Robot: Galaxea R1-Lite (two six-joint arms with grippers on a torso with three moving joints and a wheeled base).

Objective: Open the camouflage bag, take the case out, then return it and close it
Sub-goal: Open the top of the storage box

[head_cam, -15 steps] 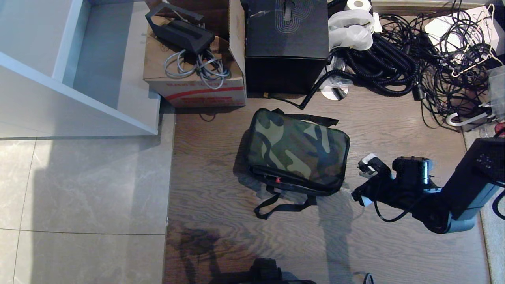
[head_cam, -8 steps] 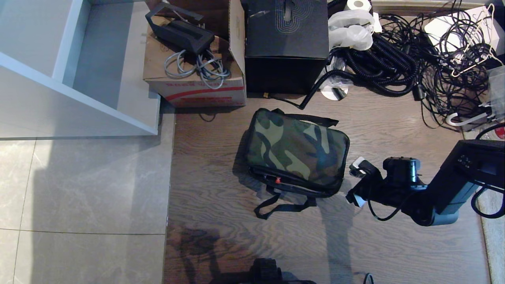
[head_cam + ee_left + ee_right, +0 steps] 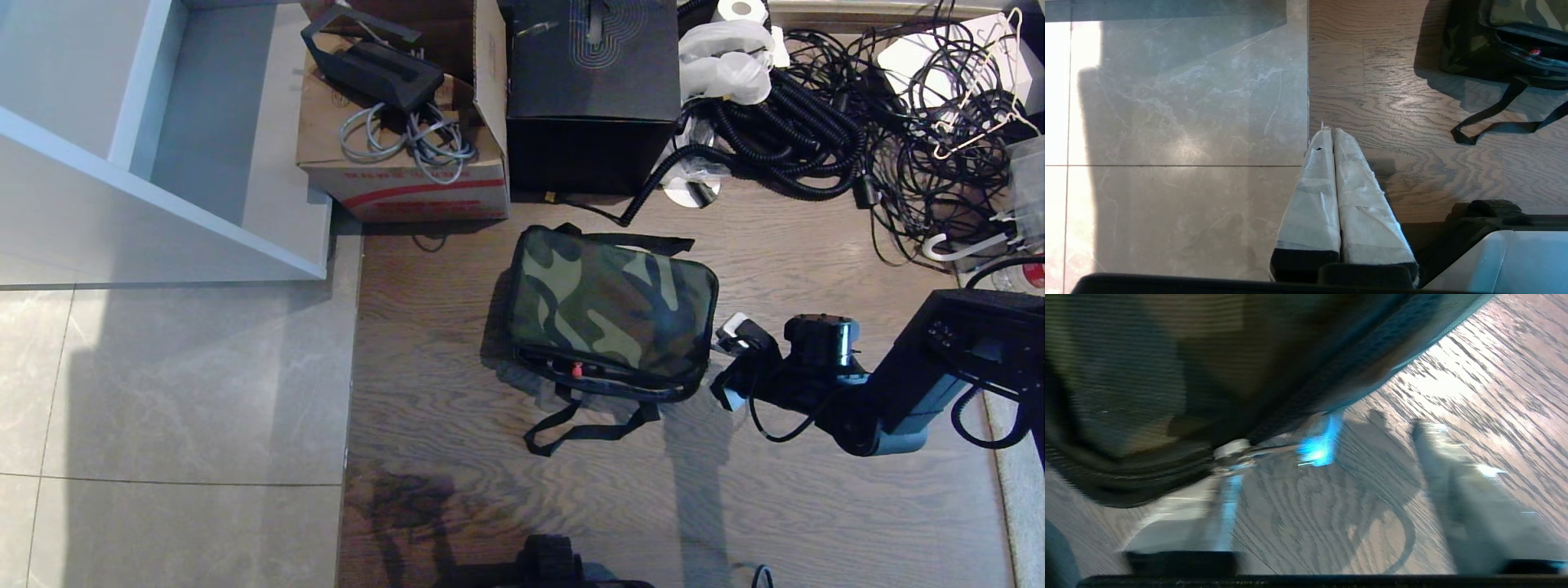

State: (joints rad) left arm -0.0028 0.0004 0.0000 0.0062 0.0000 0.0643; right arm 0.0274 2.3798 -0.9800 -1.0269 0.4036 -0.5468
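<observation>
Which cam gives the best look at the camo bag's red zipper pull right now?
Head view: the whole camouflage bag lies in frame, and the red zipper pull sits on its near edge. The left wrist view catches only a bag corner with the pull small at its edge. The right wrist view is a blurred close-up of the bag's side; no pull visible.

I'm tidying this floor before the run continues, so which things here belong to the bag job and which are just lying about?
Job:
camouflage bag, partly unzipped, red pull
right end effector, open beside the bag's end
left end effector, shut, parked over the floor

Lying about:
black box
cardboard box
cable pile
white shelf
</observation>
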